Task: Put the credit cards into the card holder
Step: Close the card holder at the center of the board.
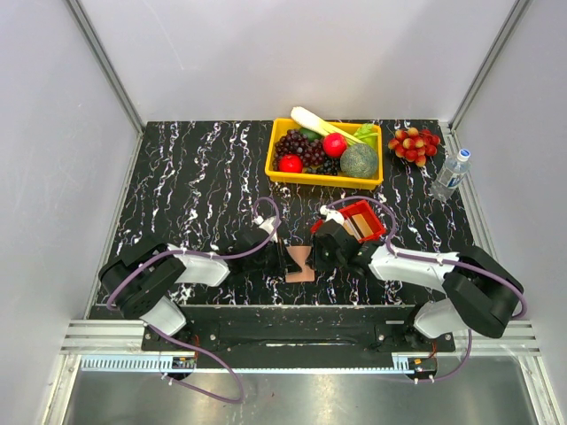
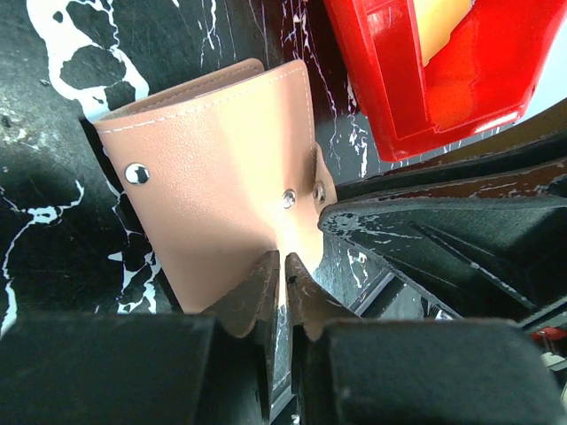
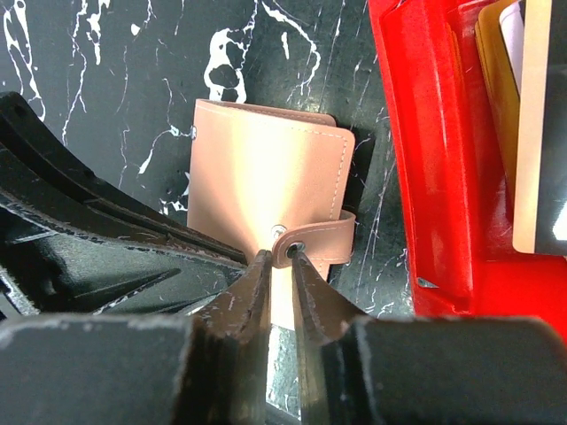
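The salmon-pink card holder [image 1: 300, 264] lies closed on the black marble table between my two grippers. My left gripper [image 1: 285, 263] is shut on its near edge in the left wrist view [image 2: 285, 264], where the card holder [image 2: 213, 168] shows its metal snaps. My right gripper [image 1: 317, 257] is slightly open at the opposite edge [image 3: 279, 258], right by the snap strap [image 3: 323, 241] of the card holder [image 3: 266, 168]. The credit cards [image 1: 359, 224], tan and gold [image 3: 505, 97], stand in a small red tray [image 1: 370, 215], just right of the card holder; one shows in the left wrist view [image 2: 443, 22].
A yellow basket [image 1: 323, 181] of fruit and vegetables stands at the back centre. A bunch of red grapes [image 1: 414, 144] and a water bottle [image 1: 450, 174] are at the back right. The red tray [image 3: 425, 159] sits close beside my right gripper.
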